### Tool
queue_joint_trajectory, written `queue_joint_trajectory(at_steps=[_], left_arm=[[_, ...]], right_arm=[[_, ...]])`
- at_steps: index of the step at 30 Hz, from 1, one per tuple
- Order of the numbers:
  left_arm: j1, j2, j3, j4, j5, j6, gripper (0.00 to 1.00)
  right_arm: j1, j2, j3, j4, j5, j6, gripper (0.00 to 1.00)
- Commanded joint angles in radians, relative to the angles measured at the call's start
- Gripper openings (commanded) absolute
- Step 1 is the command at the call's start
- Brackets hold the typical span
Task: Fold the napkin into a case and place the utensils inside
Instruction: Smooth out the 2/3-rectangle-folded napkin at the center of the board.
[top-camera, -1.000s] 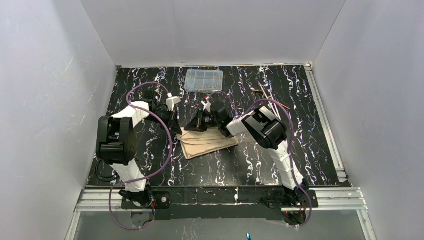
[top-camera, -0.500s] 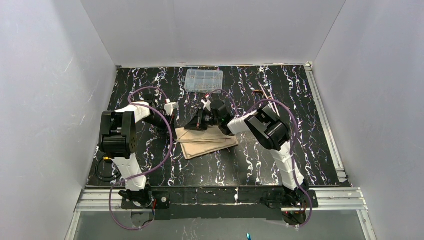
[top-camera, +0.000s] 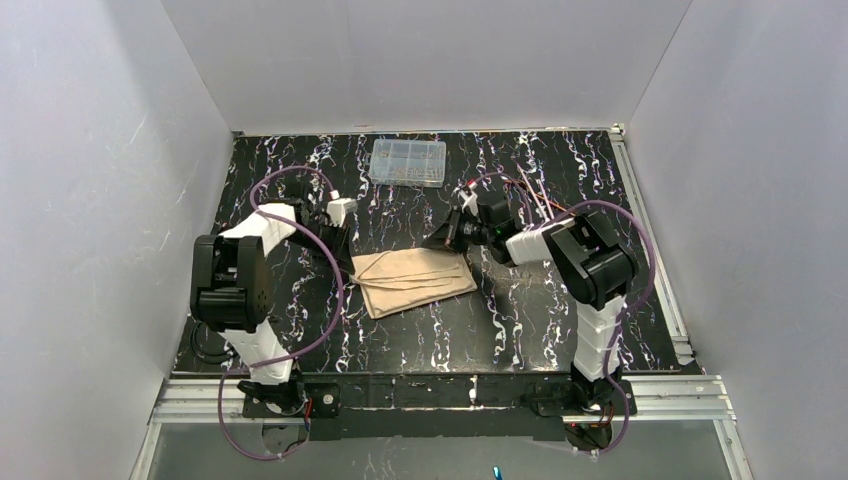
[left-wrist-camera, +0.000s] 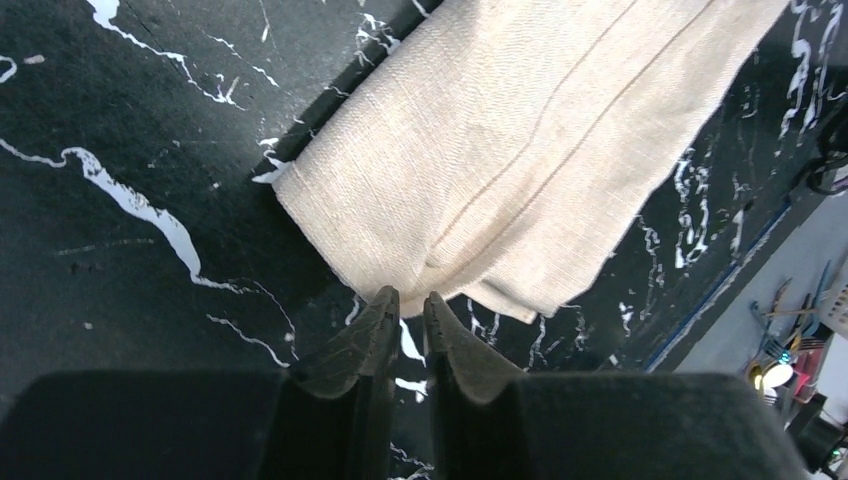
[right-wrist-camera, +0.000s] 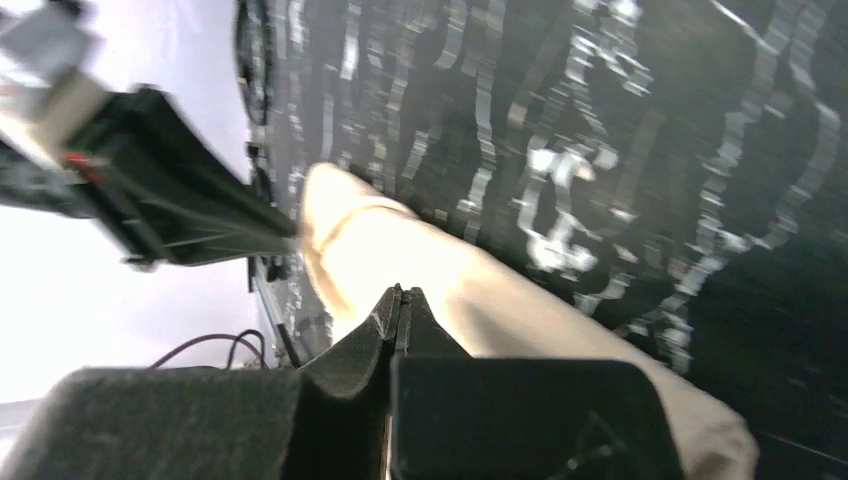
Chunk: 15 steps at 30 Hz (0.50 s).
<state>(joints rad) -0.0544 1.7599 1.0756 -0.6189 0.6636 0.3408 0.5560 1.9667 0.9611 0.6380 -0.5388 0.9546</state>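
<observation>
Currently napkin (left-wrist-camera: 520, 160) just beyond L gripper (left-wrist-camera: 410, 305), barely apart; R gripper (right-wrist-camera: 400, 300) closed.

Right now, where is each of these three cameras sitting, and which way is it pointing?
Top camera: above and behind the arms, looking down at the table; both arms show, napkin between them.
Left wrist camera: on the left arm, looking down past the left gripper at the napkin's end.
Right wrist camera: on the right arm, looking low across the table past the right gripper at the napkin; blurred.
Shared: all three see the napkin.
</observation>
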Motion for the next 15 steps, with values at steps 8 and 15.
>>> queue_joint_trajectory(at_steps=[8, 15], left_arm=[[-0.002, -0.231, 0.276, -0.412, 0.017, 0.057, 0.4], [-0.001, -0.38, 0.438, -0.622, 0.086, 0.065, 0.62]], right_arm=[[-0.005, -0.036, 0.047, -0.158, -0.016, -0.135, 0.05], [0.105, -0.34, 0.185, -0.549, 0.178, -0.429, 0.17]])
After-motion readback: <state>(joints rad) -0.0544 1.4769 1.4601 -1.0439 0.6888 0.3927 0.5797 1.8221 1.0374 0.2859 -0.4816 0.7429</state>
